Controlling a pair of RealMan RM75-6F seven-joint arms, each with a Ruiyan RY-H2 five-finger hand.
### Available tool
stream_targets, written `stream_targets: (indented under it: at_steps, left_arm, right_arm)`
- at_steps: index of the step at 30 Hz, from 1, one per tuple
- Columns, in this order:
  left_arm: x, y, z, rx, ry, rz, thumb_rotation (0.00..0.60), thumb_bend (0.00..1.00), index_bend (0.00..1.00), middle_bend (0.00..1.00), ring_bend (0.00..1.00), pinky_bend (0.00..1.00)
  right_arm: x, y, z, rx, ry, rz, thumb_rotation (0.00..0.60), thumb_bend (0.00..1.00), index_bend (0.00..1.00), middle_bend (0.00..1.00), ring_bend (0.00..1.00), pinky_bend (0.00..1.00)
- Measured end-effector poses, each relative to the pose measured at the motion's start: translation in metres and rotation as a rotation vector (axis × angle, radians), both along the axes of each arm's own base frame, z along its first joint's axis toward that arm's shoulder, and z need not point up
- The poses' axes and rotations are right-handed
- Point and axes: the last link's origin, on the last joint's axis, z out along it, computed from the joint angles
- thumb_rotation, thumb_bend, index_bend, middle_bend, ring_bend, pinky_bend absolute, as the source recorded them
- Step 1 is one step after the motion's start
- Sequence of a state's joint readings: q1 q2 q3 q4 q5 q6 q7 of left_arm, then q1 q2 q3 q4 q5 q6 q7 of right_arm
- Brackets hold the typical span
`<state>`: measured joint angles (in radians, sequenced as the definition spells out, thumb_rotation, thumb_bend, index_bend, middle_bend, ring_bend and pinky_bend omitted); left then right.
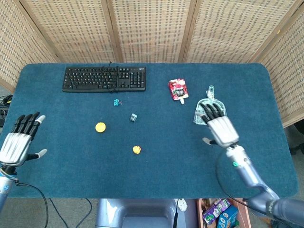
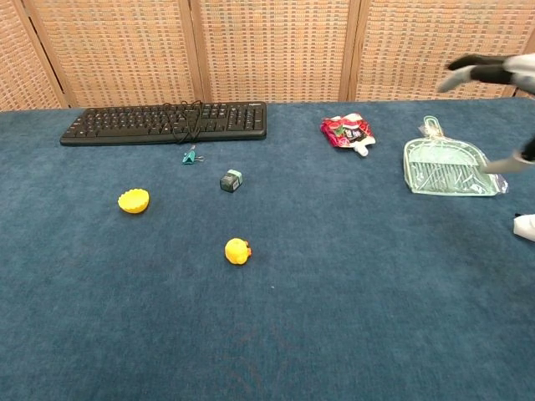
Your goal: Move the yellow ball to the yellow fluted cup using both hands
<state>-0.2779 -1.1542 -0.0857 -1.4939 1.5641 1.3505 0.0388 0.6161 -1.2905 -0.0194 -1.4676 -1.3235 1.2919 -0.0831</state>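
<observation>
We can read no writing anywhere: the key legends on the black keyboard (image 1: 104, 79) are too small, and the print on the red snack pouch (image 1: 178, 89) is blurred. The yellow fluted cup (image 1: 100, 127) stands on the blue table (image 1: 57, 161) with nothing visible in it, and the pale green dustpan (image 2: 445, 167) at the right holds nothing we can see. The yellow ball (image 1: 137, 150) lies free on the cloth, near the cup but apart from it, to the cup's right and closer to us. Our left hand (image 1: 19, 141) hovers at the table's left edge, fingers spread and holding nothing, well apart from the ball. Our right hand (image 1: 219, 126) is raised over the dustpan's near edge, also spread and holding nothing, well to the right of the ball. A small teal clip (image 1: 116, 101) and a small dark block (image 1: 133, 117) lie between keyboard and ball.
</observation>
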Motion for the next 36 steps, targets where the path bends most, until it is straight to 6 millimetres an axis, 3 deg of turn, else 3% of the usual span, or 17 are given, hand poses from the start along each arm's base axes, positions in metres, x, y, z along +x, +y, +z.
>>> stream_targets:
  at_steps: [2,5,11,20,22,26,36]
  left_arm:
    - [0.015,0.009,-0.006,-0.058,0.025,-0.079,0.600,0.00,0.00,0.00,0.00,0.00]
    - [0.040,0.025,-0.017,-0.148,0.076,-0.204,0.600,0.00,0.00,0.00,0.00,0.00]
    - [0.085,0.054,-0.044,-0.293,0.167,-0.374,0.600,0.00,0.04,0.00,0.00,0.00]
    - [0.138,0.079,-0.108,-0.441,0.286,-0.502,0.600,0.05,0.23,0.00,0.00,0.00]
    - [0.146,0.082,-0.122,-0.463,0.296,-0.507,0.600,0.08,0.31,0.00,0.00,0.00]
    - [0.158,0.093,-0.151,-0.494,0.311,-0.488,0.600,0.14,0.35,0.00,0.00,0.00]
    - [0.173,0.106,-0.180,-0.523,0.331,-0.477,0.600,0.20,0.40,0.00,0.00,0.00]
  right_arm:
    - [-0.031,0.021,0.013,-0.027,-0.003,-0.071,0.600,0.00,0.00,0.00,0.00,0.00]
    - [-0.055,0.045,0.024,-0.071,-0.009,-0.136,0.600,0.00,0.00,0.00,0.00,0.00]
    - [-0.083,0.083,0.034,-0.140,-0.027,-0.223,0.600,0.00,0.00,0.00,0.00,0.00]
    - [-0.095,0.080,0.052,-0.195,-0.039,-0.239,0.600,0.00,0.00,0.00,0.00,0.00]
    - [-0.096,0.079,0.054,-0.199,-0.050,-0.244,0.600,0.00,0.00,0.00,0.00,0.00]
    - [-0.099,0.077,0.058,-0.203,-0.057,-0.250,0.600,0.00,0.00,0.00,0.00,0.00]
    - [-0.100,0.075,0.062,-0.213,-0.046,-0.250,0.600,0.00,0.00,0.00,0.00,0.00]
